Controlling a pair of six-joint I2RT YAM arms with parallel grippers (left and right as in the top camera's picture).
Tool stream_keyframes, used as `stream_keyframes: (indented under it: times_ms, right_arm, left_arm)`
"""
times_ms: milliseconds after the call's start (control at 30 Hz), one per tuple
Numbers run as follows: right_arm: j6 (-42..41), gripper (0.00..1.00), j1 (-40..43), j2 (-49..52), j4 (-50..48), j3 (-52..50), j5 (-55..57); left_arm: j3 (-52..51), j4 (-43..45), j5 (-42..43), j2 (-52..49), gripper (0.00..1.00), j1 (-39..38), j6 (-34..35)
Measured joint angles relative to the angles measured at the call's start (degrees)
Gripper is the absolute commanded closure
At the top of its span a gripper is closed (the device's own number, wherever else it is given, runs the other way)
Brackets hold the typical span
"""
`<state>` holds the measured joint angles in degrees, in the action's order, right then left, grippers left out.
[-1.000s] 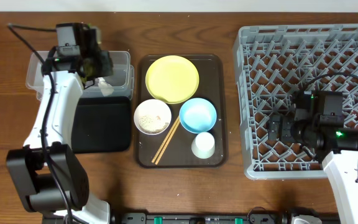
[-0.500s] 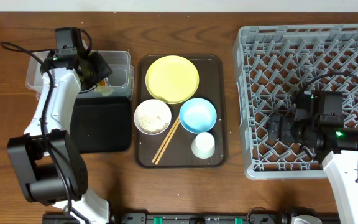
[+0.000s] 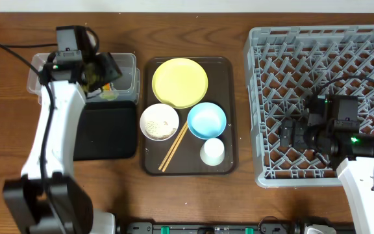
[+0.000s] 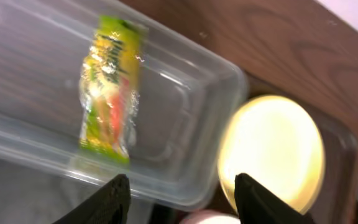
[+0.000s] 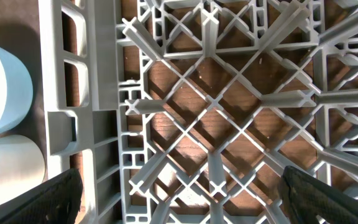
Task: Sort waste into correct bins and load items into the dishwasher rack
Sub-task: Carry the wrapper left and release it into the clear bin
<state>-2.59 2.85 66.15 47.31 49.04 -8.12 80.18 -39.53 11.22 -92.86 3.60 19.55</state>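
Jaws of left gripper (image 4: 182,180) and right gripper (image 5: 180,177) are standing apart, empty. Green-and-yellow snack wrapper (image 4: 109,93) is lying crosswise in clear tub (image 4: 191,118).

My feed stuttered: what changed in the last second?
The left gripper opened above the clear rectangular plastic tub, letting go of the crinkled green-and-yellow snack wrapper, now lying inside it. The right gripper, open over the grey plastic grid rack, stayed put.
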Motion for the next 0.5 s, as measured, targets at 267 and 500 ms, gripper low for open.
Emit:
stream_keyframes:
  times_ms: [267,500]
  right_arm:
    - [0.0,0.01,0.0,0.0,0.0,0.0,0.0]
    - [0.0,0.01,0.0,0.0,0.0,0.0,0.0]
  left_arm:
    - [0.0,-7.8,0.0,-0.4,0.44,-9.6,-1.8]
    - [0.0,-7.8,0.2,-4.6,0.40,-20.7,-6.8]
